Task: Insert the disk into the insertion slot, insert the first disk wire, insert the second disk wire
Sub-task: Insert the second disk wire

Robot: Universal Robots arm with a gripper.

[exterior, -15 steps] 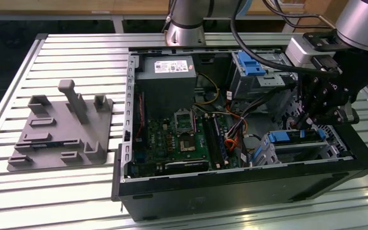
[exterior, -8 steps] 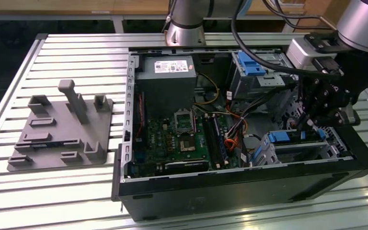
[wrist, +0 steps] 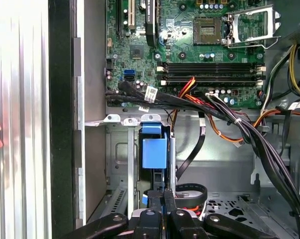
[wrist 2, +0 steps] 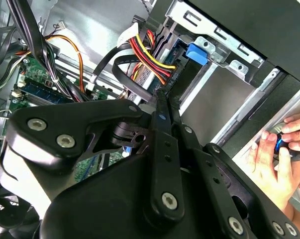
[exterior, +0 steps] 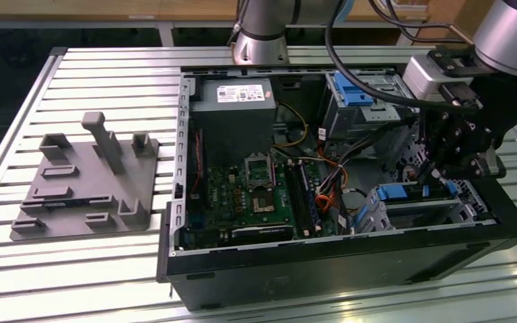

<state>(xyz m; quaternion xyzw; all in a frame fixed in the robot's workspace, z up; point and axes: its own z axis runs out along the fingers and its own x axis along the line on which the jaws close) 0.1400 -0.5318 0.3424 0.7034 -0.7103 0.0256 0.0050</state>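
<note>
The disk [exterior: 416, 193], in its blue bracket, sits inside the insertion slot [exterior: 470, 210], a small grey cage at the case's corner on the exterior view's right. In the first wrist view the disk's blue bracket [wrist: 153, 149] stands between the slot's walls [wrist: 119, 164]. My gripper [exterior: 429, 178] is at the disk's outer part, away from the motherboard. Its fingers are nearly together, most likely closed on something thin. A flat black wire [wrist 2: 132, 82] [wrist: 189, 159] loops down and ends right beside the fingertips; I cannot tell whether it is pinched. A red, yellow and black wire bundle [wrist 2: 150, 55] runs nearby.
The open computer case holds a green motherboard [exterior: 250, 195], a power supply [exterior: 231, 108] and a taller bay with a blue latch [exterior: 357, 94]. Thick black cables [wrist: 269, 154] cross beside the slot. A person's hand [wrist 2: 279, 159] rests outside the case wall. A grey fixture [exterior: 88, 182] lies on the slatted table.
</note>
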